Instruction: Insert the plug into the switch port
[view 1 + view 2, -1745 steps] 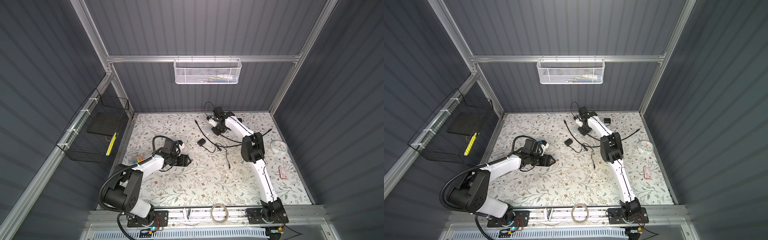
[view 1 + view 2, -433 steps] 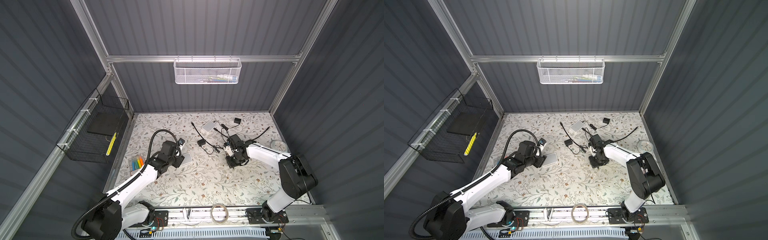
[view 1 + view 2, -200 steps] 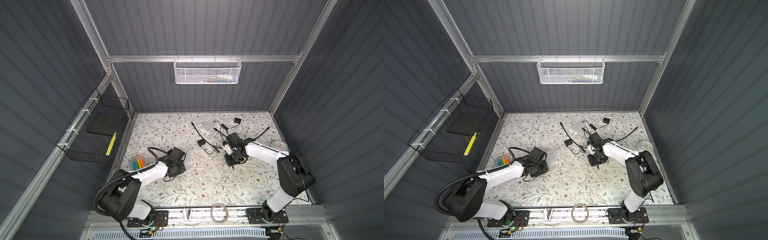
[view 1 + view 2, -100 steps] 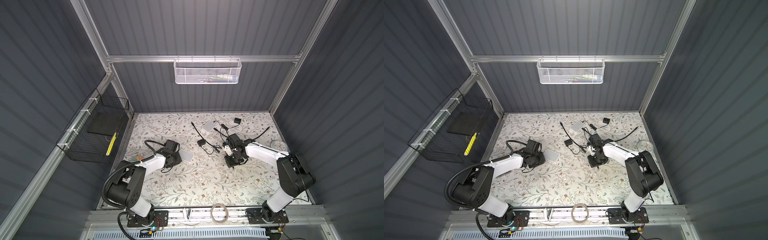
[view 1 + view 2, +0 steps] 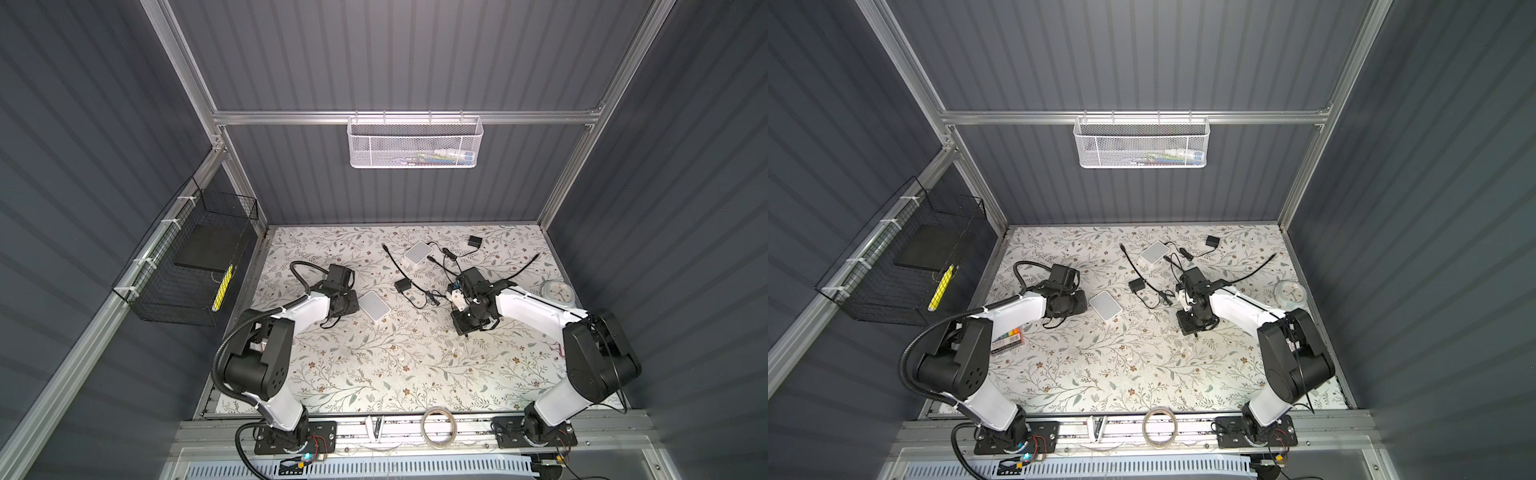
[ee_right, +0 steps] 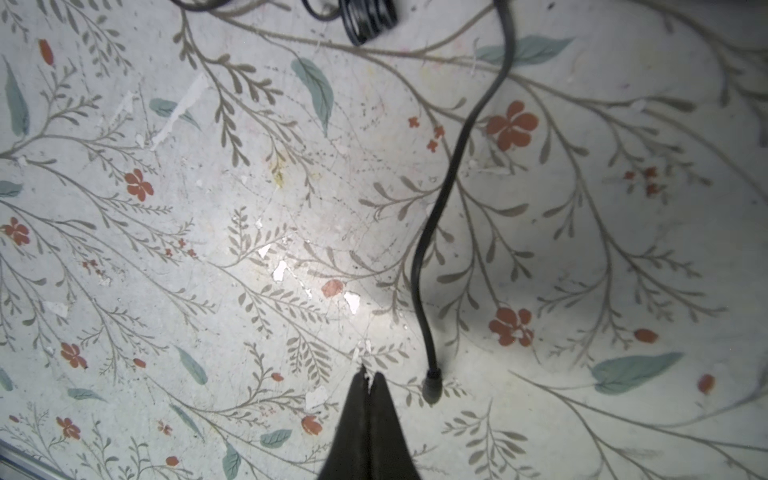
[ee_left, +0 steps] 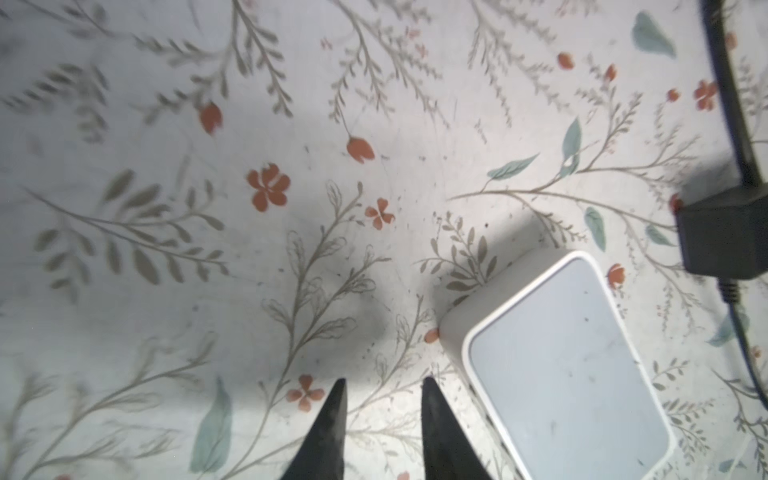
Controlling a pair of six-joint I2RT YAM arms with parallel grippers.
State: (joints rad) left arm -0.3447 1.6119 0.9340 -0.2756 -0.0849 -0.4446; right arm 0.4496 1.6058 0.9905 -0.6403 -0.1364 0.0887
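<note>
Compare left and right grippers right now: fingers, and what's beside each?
The left gripper has its fingers apart; the right gripper has its fingers pressed shut. The left gripper sits beside the white switch; the right gripper sits beside the black cable plug, not touching it. Shared: both hold nothing.

The switch (image 5: 374, 306) is lying just right of my left gripper (image 7: 382, 380), the adapter (image 5: 402, 286) behind it; the plug (image 6: 431, 388) is lying beside my right gripper (image 6: 369, 372).
</note>
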